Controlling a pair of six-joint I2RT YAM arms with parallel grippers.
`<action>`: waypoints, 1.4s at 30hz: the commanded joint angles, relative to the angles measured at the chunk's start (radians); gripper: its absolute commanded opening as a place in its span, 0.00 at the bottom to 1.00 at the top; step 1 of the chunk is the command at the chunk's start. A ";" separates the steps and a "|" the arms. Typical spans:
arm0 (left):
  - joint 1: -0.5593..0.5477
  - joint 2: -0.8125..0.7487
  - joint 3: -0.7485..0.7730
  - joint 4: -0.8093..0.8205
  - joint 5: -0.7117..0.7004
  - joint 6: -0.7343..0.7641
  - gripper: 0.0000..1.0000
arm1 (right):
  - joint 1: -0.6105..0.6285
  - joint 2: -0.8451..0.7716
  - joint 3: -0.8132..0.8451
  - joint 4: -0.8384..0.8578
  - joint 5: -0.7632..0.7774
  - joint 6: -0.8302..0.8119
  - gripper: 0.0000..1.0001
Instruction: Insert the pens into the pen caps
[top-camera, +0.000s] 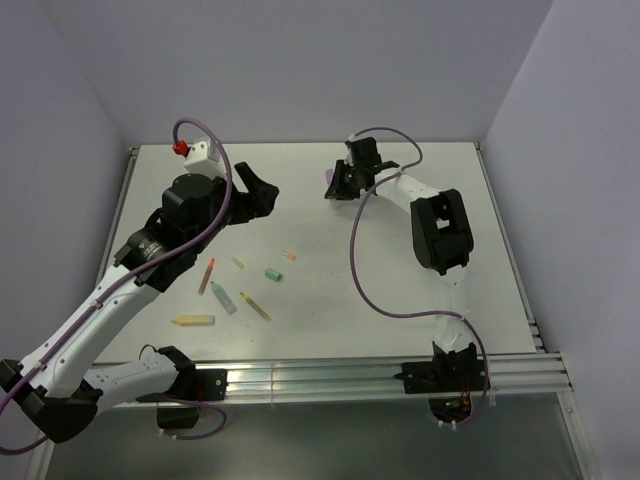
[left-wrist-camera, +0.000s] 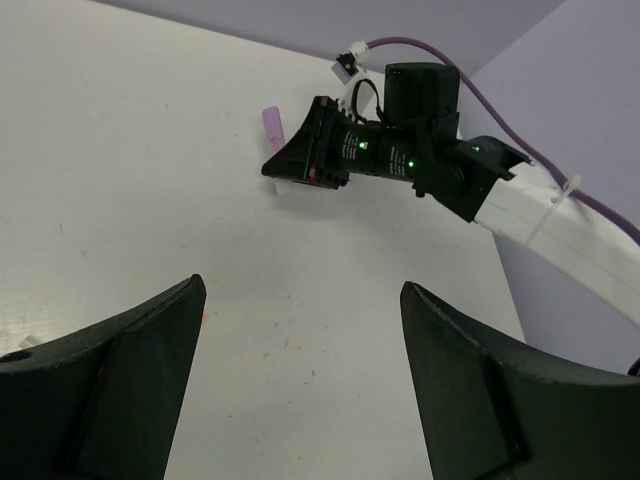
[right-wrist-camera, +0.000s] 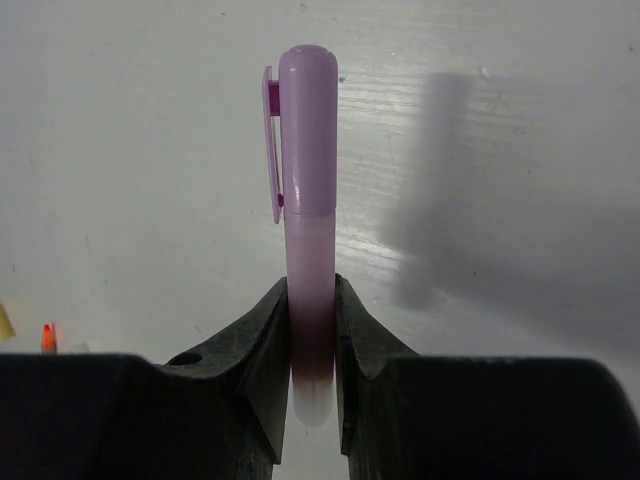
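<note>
My right gripper (right-wrist-camera: 311, 290) is shut on a pink-purple pen (right-wrist-camera: 309, 250) whose purple cap (right-wrist-camera: 307, 130) with a clip is seated on its far end. In the top view this gripper (top-camera: 337, 185) holds the pen (top-camera: 330, 179) low over the back middle of the table. My left gripper (top-camera: 262, 195) is open and empty, raised left of it. Its wrist view shows the wide-apart fingertips (left-wrist-camera: 185, 300) and the purple pen (left-wrist-camera: 271, 122). On the table lie an orange pen (top-camera: 209, 275), a mint green pen (top-camera: 223, 298), an olive-yellow pen (top-camera: 255, 306), a yellow pen (top-camera: 193, 320) and a green cap (top-camera: 273, 274).
A small orange piece (top-camera: 289, 255) and a small yellow piece (top-camera: 238, 263) lie near the pens. The table (top-camera: 420, 290) is white, with walls at the back and both sides and a metal rail (top-camera: 330, 375) along the near edge.
</note>
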 joint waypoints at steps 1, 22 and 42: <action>0.010 -0.018 -0.019 -0.001 0.035 0.009 0.84 | 0.000 0.017 0.069 -0.034 0.006 0.023 0.12; 0.048 0.038 -0.065 0.002 0.074 0.004 0.81 | 0.023 0.020 -0.072 -0.001 0.037 0.036 0.43; 0.118 0.084 -0.174 -0.079 -0.072 -0.149 0.70 | 0.023 -0.455 -0.291 0.078 0.123 0.010 0.54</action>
